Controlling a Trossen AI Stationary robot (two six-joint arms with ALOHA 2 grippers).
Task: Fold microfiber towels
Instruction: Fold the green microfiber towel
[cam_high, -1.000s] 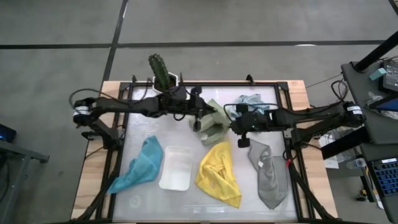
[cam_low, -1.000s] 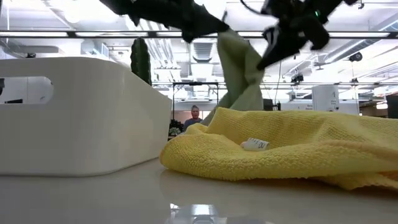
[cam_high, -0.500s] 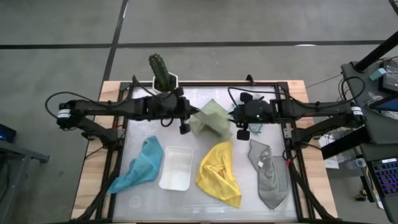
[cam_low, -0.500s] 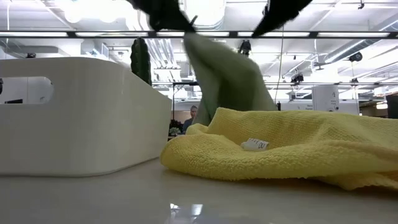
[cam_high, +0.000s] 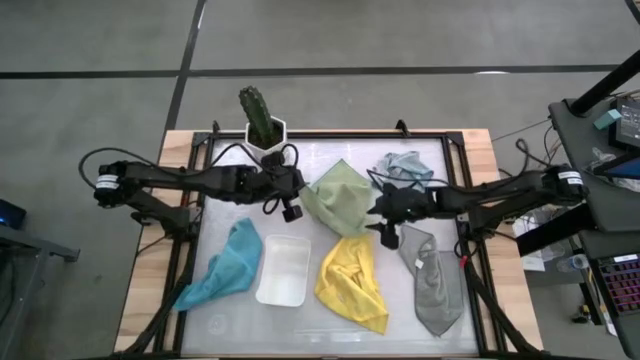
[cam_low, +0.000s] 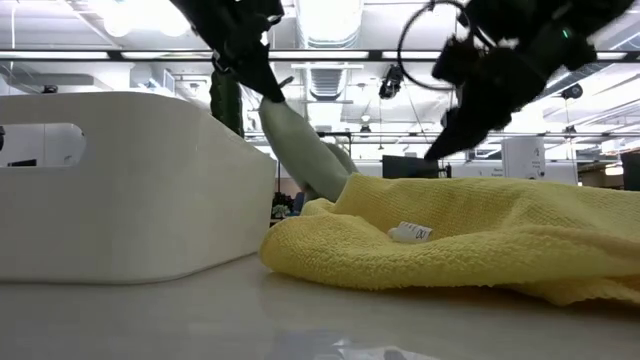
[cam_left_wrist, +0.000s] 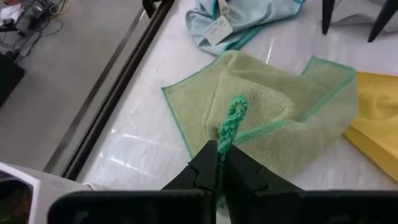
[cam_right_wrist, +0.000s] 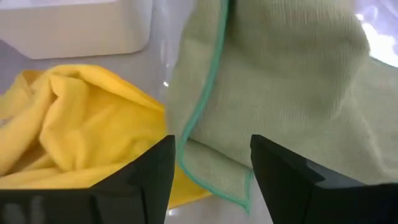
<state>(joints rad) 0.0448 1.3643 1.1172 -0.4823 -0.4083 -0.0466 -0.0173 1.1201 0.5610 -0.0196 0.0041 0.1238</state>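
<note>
At the middle of the bench (cam_high: 225, 322), the pale green towel (cam_high: 340, 197) lies spread but rumpled, its near edge overlapping the yellow towel (cam_high: 352, 280). The left end effector (cam_high: 291, 203) is pressed together on one corner of the green cloth, pinching the darker green hem so that a loop of it stands up between the fingers in the left wrist view. The right end effector (cam_high: 386, 226) sits just beside the opposite edge with its fingers spread and nothing between them; its own camera looks down through the gap at green cloth over yellow.

The light blue towel (cam_high: 402, 165) is bunched at the far side, the grey towel (cam_high: 433, 285) lies toward the right, and the teal towel (cam_high: 228, 263) rests left of the white tray (cam_high: 283, 270). None of them looks folded.

The main risk is the overlap: if the right end effector closes low, it could catch the yellow towel along with the green and drag both. With only one corner held, any pull by the left arm would probably bunch the cloth rather than flatten it. How much of the green edge rests on the yellow is hard to judge from above.
</note>
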